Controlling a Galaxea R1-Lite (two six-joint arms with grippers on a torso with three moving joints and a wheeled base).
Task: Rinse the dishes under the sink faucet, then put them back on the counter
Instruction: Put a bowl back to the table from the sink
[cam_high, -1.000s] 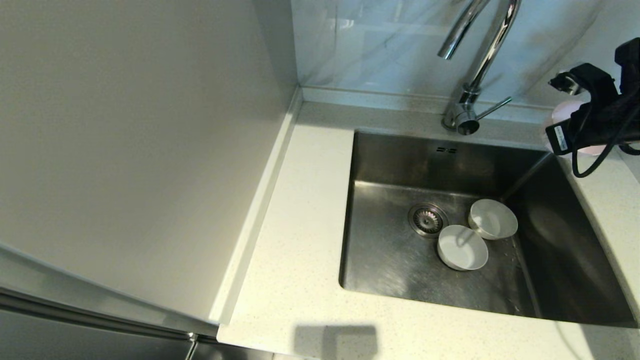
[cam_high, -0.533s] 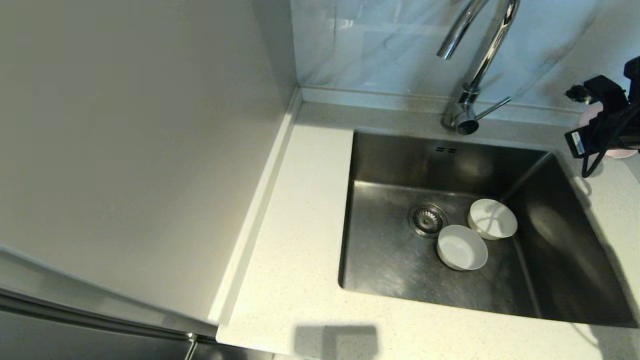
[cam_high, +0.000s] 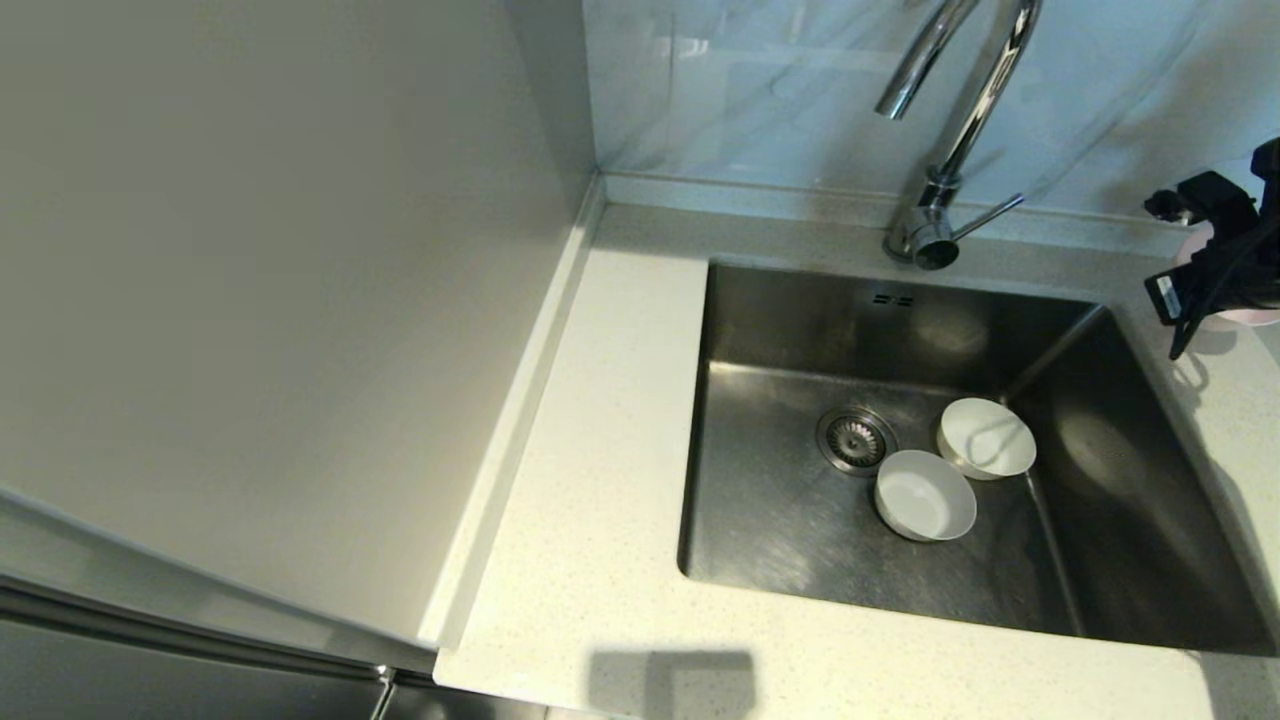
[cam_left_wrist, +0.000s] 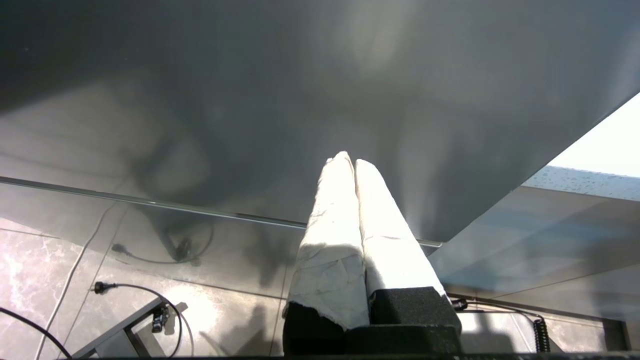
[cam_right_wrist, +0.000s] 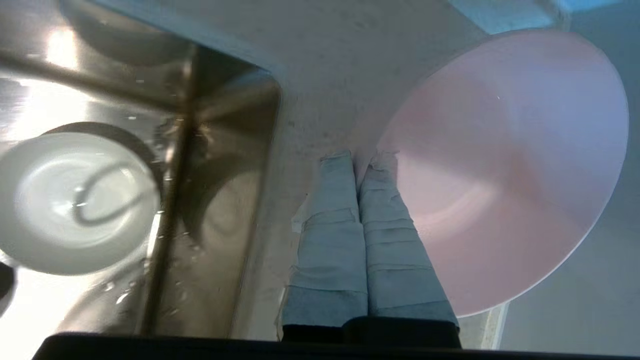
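My right gripper (cam_right_wrist: 360, 159) is shut on the rim of the pale pink bowl (cam_right_wrist: 500, 165). It holds the bowl tilted, low over the counter (cam_high: 1225, 400) just right of the sink (cam_high: 780, 520). In the head view only slivers of the pink bowl (cam_high: 1240, 318) show behind the right gripper (cam_high: 1215, 265). The white bowl (cam_high: 986, 437) and the grey-white bowl (cam_high: 925, 494) stand upright and touching on the sink floor beside the drain strainer (cam_high: 856, 440). The chrome faucet (cam_high: 950, 140) arches over the back of the sink; no water runs. My left gripper (cam_left_wrist: 348, 161) is shut and empty, parked off the counter.
A smooth beige-grey side panel (cam_high: 280, 280) walls in the left side. The speckled counter (cam_high: 600, 450) runs between it and the sink. The faucet's side lever (cam_high: 985, 217) points right. Water drops lie on the sink floor (cam_right_wrist: 120, 295). Cables lie on the floor below (cam_left_wrist: 115, 287).
My right gripper has carried the pink bowl rightward and a little lower, from above the sink's back right corner to over the counter. The two bowls in the sink have not moved.
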